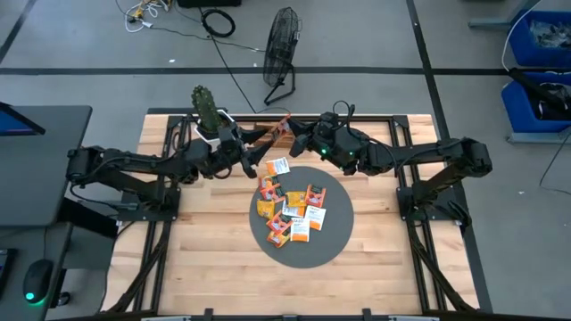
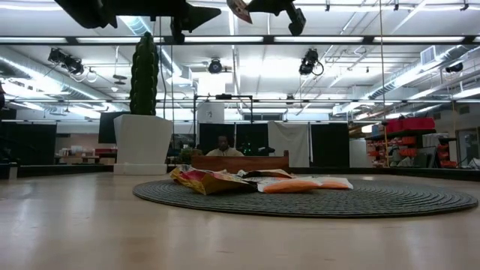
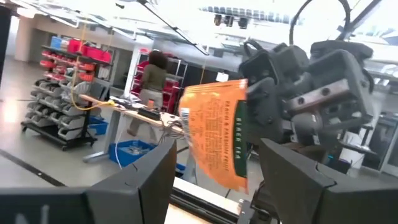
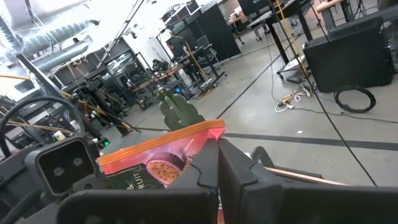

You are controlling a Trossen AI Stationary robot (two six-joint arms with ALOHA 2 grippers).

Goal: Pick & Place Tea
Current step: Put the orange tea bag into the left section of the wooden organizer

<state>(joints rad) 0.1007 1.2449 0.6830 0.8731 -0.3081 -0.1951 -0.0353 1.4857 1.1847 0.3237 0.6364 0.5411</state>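
Observation:
My right gripper [image 1: 293,134] is shut on an orange tea sachet [image 3: 216,134] and holds it high above the table's far middle. My left gripper [image 3: 217,186] faces it from the left, open, one finger on either side of the sachet without touching it. Several more tea sachets [image 1: 290,209], orange, white and red, lie flat in a loose heap on the grey round disc [image 1: 335,241]. In the low view the held sachet [image 2: 240,7] shows at the top edge, far above the heap [image 2: 255,182]. My right gripper pinches one side edge of the sachet [image 3: 240,118] between its two fingers [image 4: 217,171], coming level from the table's right. The sachet stands on edge, slightly tilted, and sticks out toward the left gripper, lifted clear of everything.
A brown wooden tray [image 1: 268,135] lies at the far edge under the two grippers. A cactus in a white pot [image 1: 207,109] stands at the far left. People work at benches in the room behind [image 3: 151,78].

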